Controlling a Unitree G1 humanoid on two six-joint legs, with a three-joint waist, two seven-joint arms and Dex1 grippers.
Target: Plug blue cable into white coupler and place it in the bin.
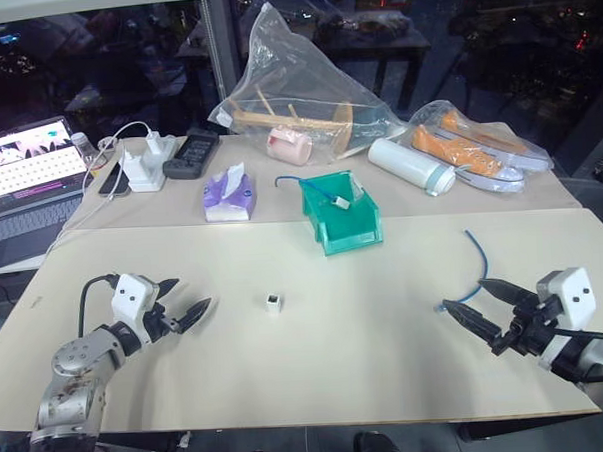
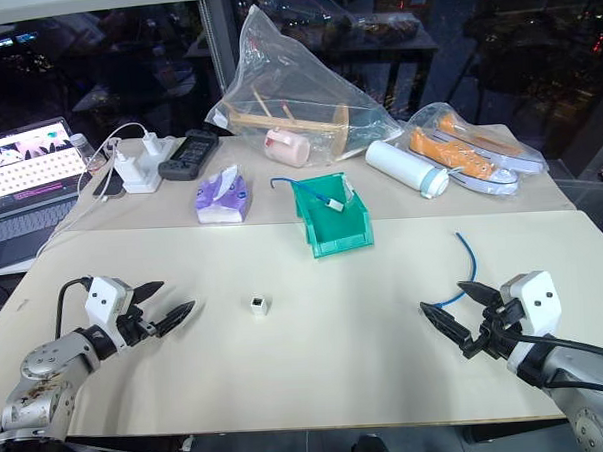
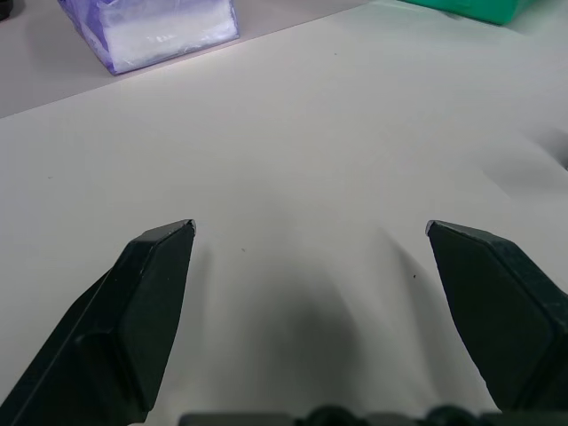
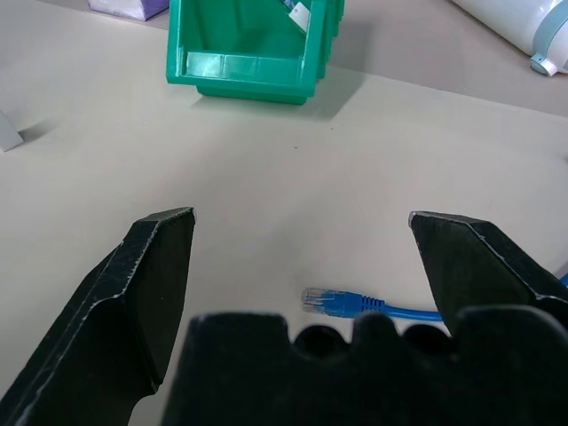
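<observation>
Dark window glass backs a broad beige table (image 1: 318, 365), and everything below is placed relative to the small teal-green plastic bin (image 1: 343, 220) with its sloped cut-away front, which sits upright a little behind the table's middle and already holds a thin blue cord with a pale plug. Behind the bin lies a big crumpled clear plastic bag (image 1: 296, 96) with wooden pieces inside; behind and to its right lie a white cylindrical bottle (image 1: 411, 166) on its side and a clear bag of orange items (image 1: 473, 150). Far to the bin's left an open laptop (image 1: 29, 178) shows a lit screen, and nearer on that side stand a white power adapter (image 1: 151, 163), a black remote-like device (image 1: 191, 155) and, just beside the bin, a purple tissue pack (image 1: 229, 197). The left gripper (image 1: 187, 301), black two-fingered, hovers well in front of the bin and to its left, fingers spread wide and empty. The right gripper (image 1: 477, 307) hovers in front and to the right, jaws equally wide apart, holding nothing. The thin light-blue cable (image 1: 475, 263) lies loose on the table right of the bin, its clear plug end (image 4: 321, 300) close under the right gripper. The tiny white boxy coupler (image 1: 274, 304) stands alone in front of the bin, between both grippers, apart from the cable.
</observation>
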